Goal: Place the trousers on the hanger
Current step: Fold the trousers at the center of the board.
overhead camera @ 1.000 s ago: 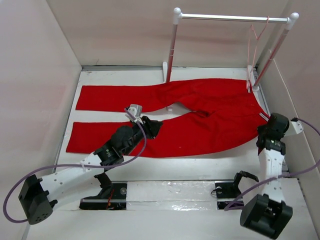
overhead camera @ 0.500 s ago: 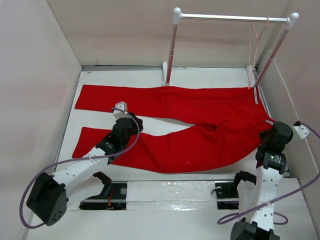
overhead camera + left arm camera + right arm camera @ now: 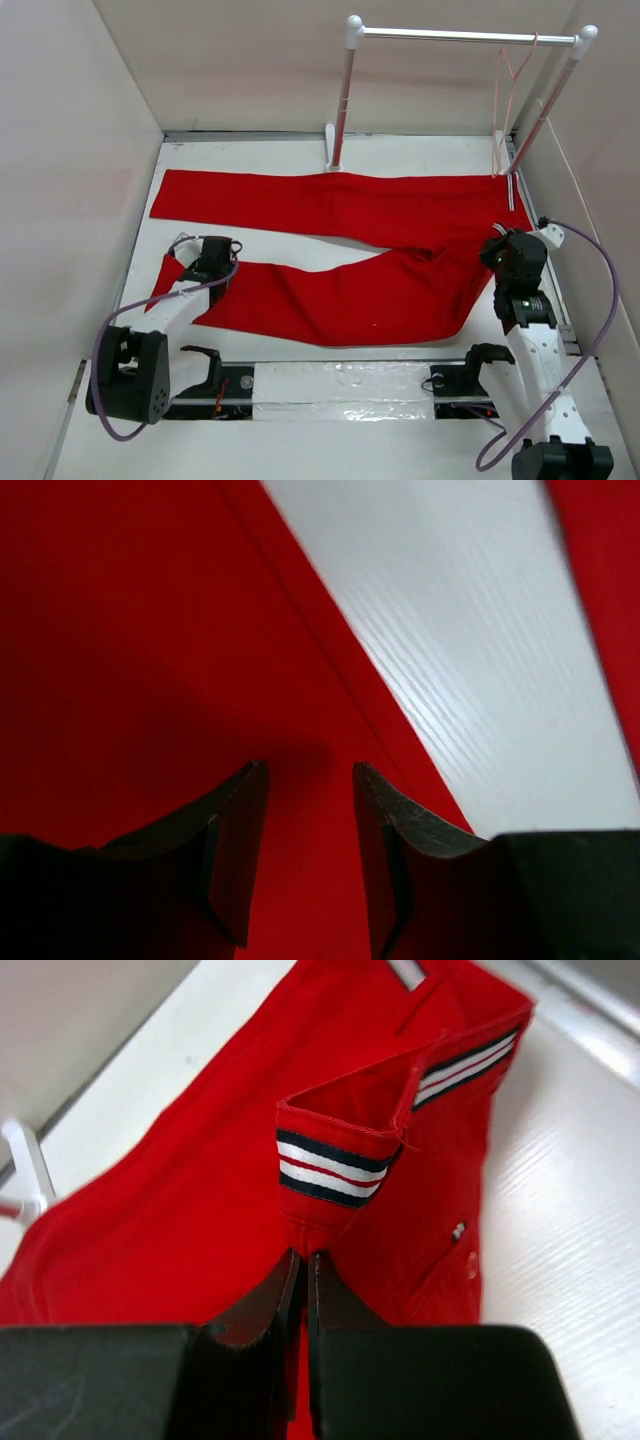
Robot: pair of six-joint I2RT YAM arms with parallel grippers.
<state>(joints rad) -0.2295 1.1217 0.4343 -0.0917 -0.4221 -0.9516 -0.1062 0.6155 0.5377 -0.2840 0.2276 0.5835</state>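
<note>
White desk boxed in by pale walls, with both arms bolted at the bottom edge of the overhead view.

Nearest, at lower left, the left gripper hovers over the cuff end of the near leg. Its jaws are released, with a gap between them and red cloth beneath. The leg's edge and bare desk run off to the upper right of its wrist view.

At lower right, the right gripper has its jaws clenched on a pinch of the trousers just under the waistband. The striped band stands up in a fold just beyond the tips.

The trousers lie flat across the middle of the desk, legs running left and waist at the right.

Farthest back, at upper right, the hanger dangles by its hook from the silver bar of the rack, well apart from both grippers.

The cloth looks light and limp, so I'd expect it to sag and trail wherever it isn't held. The thicker waistband and the cuffs seem the firmest places to grip. A single layer in mid-leg would probably slip or bunch. The wire hanger looks flimsy and likely to swing when touched.
</note>
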